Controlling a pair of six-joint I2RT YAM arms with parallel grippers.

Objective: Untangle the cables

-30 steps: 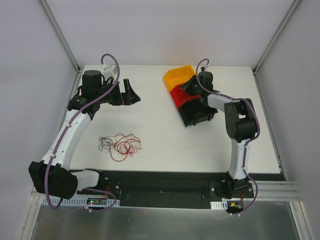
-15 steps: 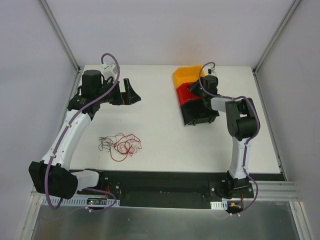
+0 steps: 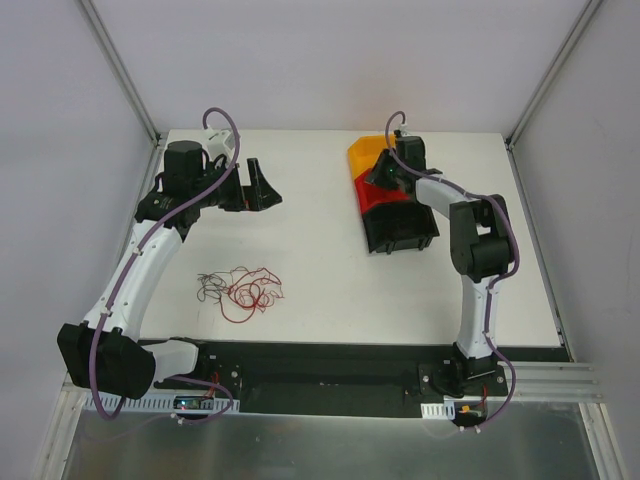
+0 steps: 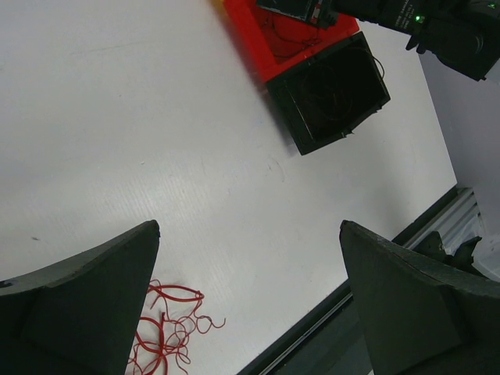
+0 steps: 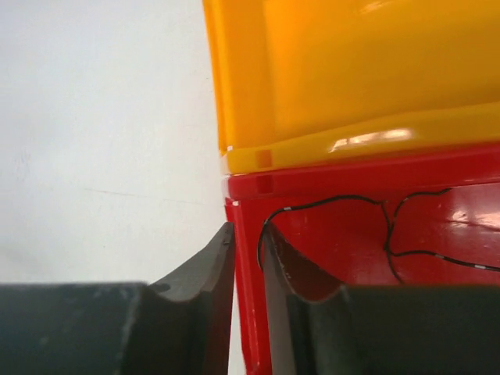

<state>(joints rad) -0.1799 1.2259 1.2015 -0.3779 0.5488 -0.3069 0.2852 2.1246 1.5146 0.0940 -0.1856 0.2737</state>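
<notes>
The cables (image 3: 242, 289) lie in a small tangle of thin red and dark curly wires on the white table, near the front left; the left wrist view catches their red loops (image 4: 166, 337) at its bottom edge. My left gripper (image 3: 262, 188) hovers well behind the tangle, its jaws wide open around nothing (image 4: 250, 226). My right gripper (image 3: 381, 178) is at the red bin (image 3: 374, 197), its two fingers opening on either side of the bin's left wall (image 5: 246, 230). A thin black wire (image 5: 328, 201) lies inside that red bin.
Three bins stand in a row at the back right: a yellow bin (image 3: 362, 154), the red one and a black bin (image 3: 424, 238), which holds thin dark wires (image 4: 332, 94). A black rail (image 3: 330, 360) runs along the table's near edge.
My right gripper has shifted right with the row of bins, whose yellow end has swung that way. The left arm and the tangle have stayed still.
</notes>
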